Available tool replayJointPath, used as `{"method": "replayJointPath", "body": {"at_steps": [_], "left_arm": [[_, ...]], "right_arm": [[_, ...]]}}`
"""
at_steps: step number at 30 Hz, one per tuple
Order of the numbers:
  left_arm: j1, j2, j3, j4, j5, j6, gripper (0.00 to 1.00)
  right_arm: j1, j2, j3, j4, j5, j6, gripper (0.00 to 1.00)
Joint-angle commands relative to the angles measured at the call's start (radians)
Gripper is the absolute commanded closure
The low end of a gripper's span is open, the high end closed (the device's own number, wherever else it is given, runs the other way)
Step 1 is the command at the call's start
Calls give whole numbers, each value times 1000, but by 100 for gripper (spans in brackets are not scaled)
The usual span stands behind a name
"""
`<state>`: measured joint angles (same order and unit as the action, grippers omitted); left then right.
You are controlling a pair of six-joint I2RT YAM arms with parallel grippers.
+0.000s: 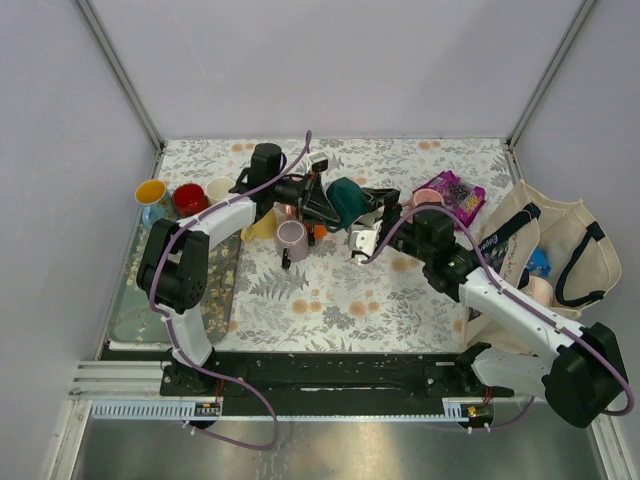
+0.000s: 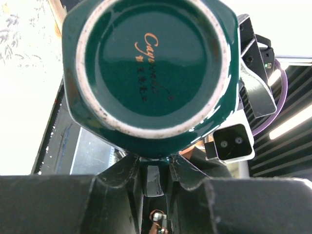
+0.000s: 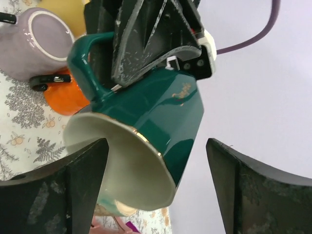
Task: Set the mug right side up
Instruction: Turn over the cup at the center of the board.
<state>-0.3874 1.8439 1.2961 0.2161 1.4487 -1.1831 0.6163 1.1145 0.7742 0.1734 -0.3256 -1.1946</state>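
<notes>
Your left gripper (image 1: 322, 197) is clamped narrow on the green mug (image 1: 347, 201). Its fingers (image 3: 146, 44) pinch the handle (image 3: 85, 58) and hold the mug in the air above the table (image 1: 400, 300), toward the far edge and about midway between the left and right edges. Your right gripper (image 3: 156, 142) stands wide, with one finger on each side of the mug's mouth. I see no contact, though the near rim dips behind one finger, so I can't be sure. The right wrist view gives you the pale inside and gilt rim, tipped down toward that camera, with a lilac mug (image 3: 34, 41) and an orange mug (image 3: 66, 95) on the table behind. The left wrist view shows you the mug's base (image 2: 151, 63) with its gold script, which the other views hide.
</notes>
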Motion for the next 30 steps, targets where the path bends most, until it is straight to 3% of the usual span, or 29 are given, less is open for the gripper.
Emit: {"method": "replayJointPath", "body": {"at_steps": [1, 5, 9, 12, 14, 15, 17, 19, 22, 25, 28, 30], "left_arm": [[-2, -20, 63, -75, 203, 37, 98], [-5, -25, 51, -86, 202, 37, 97], [10, -40, 34, -49, 130, 43, 64], [42, -112, 12, -105, 43, 103, 55], [71, -164, 14, -287, -6, 253, 42], [96, -187, 41, -442, -45, 333, 40], [133, -199, 153, -848, -163, 674, 34], [148, -227, 244, -1087, -395, 954, 29], [150, -326, 226, -1091, -673, 1140, 24], [151, -493, 65, -902, -877, 1171, 21], [154, -648, -65, -726, -962, 1203, 18], [153, -712, -112, -670, -1014, 1195, 11]], "right_arm": [[8, 40, 65, 158, 4, 21, 14], [8, 79, 132, 86, -4, 55, 43], [7, 79, 165, 3, -9, 102, 83], [8, 61, 183, -84, 5, 144, 92], [8, 50, 214, -167, 20, 176, 100], [10, 47, 227, -225, 23, 191, 100], [8, 51, 264, -346, -1, 190, 100], [7, 70, 296, -457, -13, 211, 100], [7, 134, 377, -631, -56, 256, 100], [8, 220, 456, -787, -101, 285, 100], [13, 304, 532, -921, -104, 262, 100], [16, 358, 580, -992, -98, 253, 100]]}}
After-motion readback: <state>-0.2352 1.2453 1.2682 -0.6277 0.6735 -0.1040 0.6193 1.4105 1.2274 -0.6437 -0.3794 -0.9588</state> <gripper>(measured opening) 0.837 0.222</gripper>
